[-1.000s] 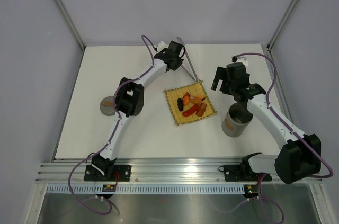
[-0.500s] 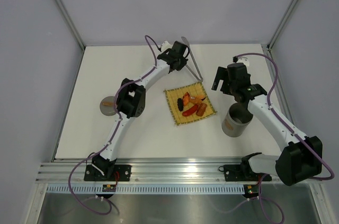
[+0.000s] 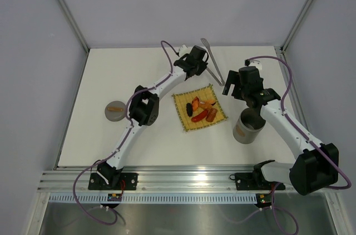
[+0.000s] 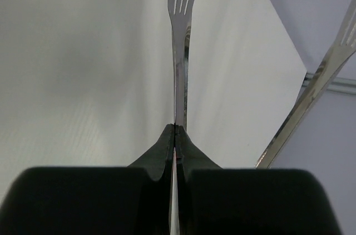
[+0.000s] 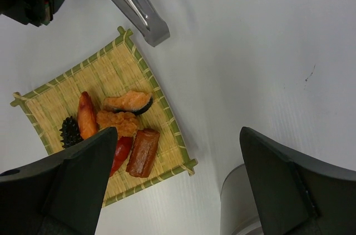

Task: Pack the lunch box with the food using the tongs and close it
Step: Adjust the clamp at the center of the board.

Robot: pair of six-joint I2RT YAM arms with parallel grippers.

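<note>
1. The bench (image 3: 111, 74) is white, with walls at the left, far and right sides. The widest free room is on its left half.
2. The left claw (image 3: 196, 60) is over the far middle of the bench, clenched on the tongs (image 3: 213, 63). Its wrist view shows the claw (image 4: 175, 129) pinching only one arm of the tongs (image 4: 179, 68), while the other arm stands out to the right.
3. The right claw (image 3: 233, 88) is released, with the jaws wide, and hovers just beside the mat's far right corner. I think it waits there to receive the tongs, because their joined end (image 5: 153, 32) points toward it.
4. The yellow woven mat (image 3: 184, 119) lies in the middle, between both arms, so either can reach it.
5. The lunch box (image 3: 247, 126) stands upright and open under the right forearm, near the mat's right edge. That makes a short path for packing, but little room.
6. The lid (image 3: 114, 110) lies well apart, at the left.
7. The food (image 3: 201, 109) is all on the mat, the pieces touching one another (image 5: 119, 123). Nothing is packed yet.
</note>
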